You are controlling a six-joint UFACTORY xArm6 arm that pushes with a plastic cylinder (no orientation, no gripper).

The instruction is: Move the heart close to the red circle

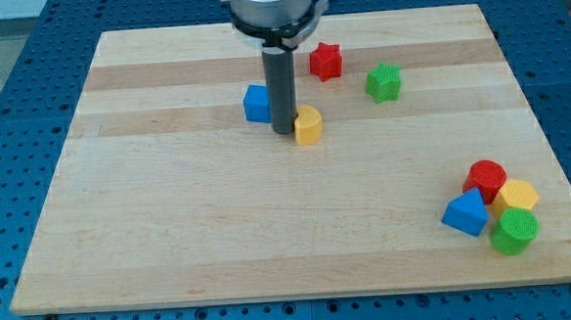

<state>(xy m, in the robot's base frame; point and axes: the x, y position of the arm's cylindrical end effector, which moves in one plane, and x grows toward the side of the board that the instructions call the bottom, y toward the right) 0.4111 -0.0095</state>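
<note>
The yellow heart lies near the middle of the board, toward the view's top. My tip stands right against its left side, between it and the blue cube. The red circle sits far off at the view's lower right, in a tight cluster of blocks.
Around the red circle are a blue triangle, a yellow hexagon and a green circle. A red star and a green star lie at the view's top right of the heart. The wooden board ends close beyond the cluster.
</note>
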